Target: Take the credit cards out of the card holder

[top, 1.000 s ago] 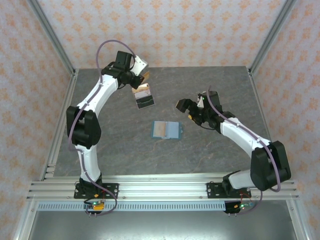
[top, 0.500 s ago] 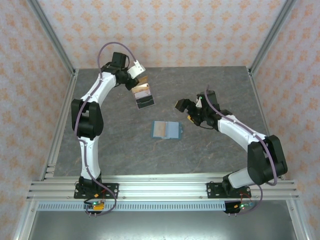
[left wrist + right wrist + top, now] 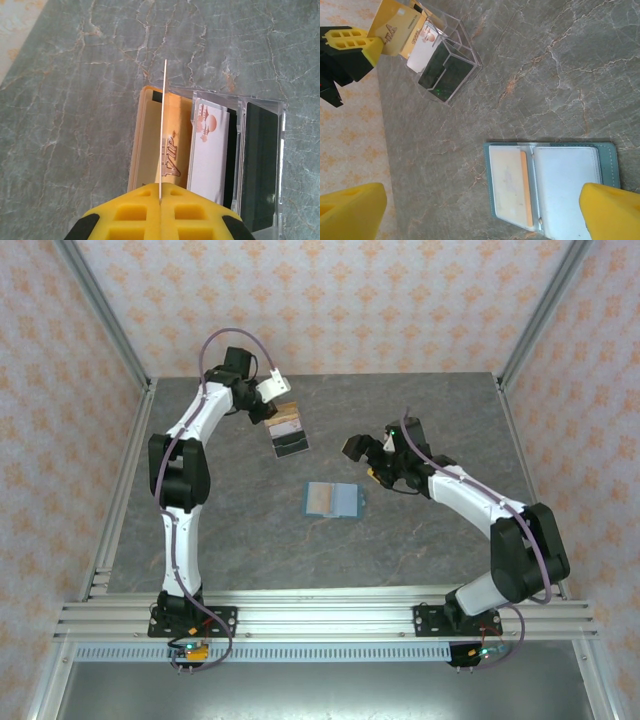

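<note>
The blue-grey card holder (image 3: 331, 499) lies open at mid-table, and a tan credit card (image 3: 509, 182) sits in its left pocket (image 3: 552, 185). My left gripper (image 3: 275, 398) is shut on a tan credit card (image 3: 162, 125), seen edge-on just above a clear plastic box (image 3: 291, 436). More credit cards stand in that box: a tan VIP one (image 3: 174, 150) and a white one (image 3: 210, 147). To the right of the holder my right gripper (image 3: 366, 456) hovers open with nothing between its yellow fingers (image 3: 350, 212).
The clear box (image 3: 447, 62) has a dark compartment (image 3: 260, 160) on its near side. Grey marble table (image 3: 420, 540) spreads all round, bounded by aluminium rails and patterned walls. The arm bases stand at the near edge.
The left wrist has mainly sunk lower, carrying the card down over the clear box. The right gripper has drifted slightly left and farther away.
</note>
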{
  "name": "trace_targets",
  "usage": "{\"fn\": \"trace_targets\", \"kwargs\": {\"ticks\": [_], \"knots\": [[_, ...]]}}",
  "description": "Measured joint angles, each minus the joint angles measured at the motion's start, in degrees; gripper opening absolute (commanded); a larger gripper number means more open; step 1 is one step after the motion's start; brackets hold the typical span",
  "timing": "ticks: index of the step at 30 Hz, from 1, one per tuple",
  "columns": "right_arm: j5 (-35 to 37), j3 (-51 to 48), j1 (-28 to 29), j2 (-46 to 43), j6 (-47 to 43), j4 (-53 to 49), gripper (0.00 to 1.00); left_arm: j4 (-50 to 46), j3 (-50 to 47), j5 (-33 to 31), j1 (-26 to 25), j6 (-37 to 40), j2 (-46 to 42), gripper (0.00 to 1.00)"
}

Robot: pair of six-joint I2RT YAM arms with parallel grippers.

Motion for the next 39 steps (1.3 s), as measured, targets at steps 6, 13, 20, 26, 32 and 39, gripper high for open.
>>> {"fn": "trace_targets", "kwargs": {"ticks": [6,13,20,26,32,39], "knots": [[0.3,0.7,0.2,0.7,0.2,0.0,0.99,-0.1,0.0,0.8,0.0,0.0,0.1,0.0],[0.4,0.9,0.5,0.7,0.2,0.0,0.99,0.0,0.1,0.7,0.0,-0.1,0.6,0.14],[0.6,0.9,0.5,0.7,0.2,0.0,0.99,0.1,0.1,-1.4,0.0,-0.3,0.7,0.32],[1.6,0.9,0.8,0.7,-0.2,-0.7,0.99,0.5,0.1,-1.6,0.0,-2.5,0.3,0.39],[5.8,2.9,4.1,0.7,-2.6,-5.8,0.99,3.3,-5.2,-1.8,-0.2,-11.0,-6.6,0.44],[10.8,5.0,9.5,1.0,-5.5,-10.6,0.81,12.8,-23.2,-7.0,-3.5,-27.0,-24.3,0.49]]}}
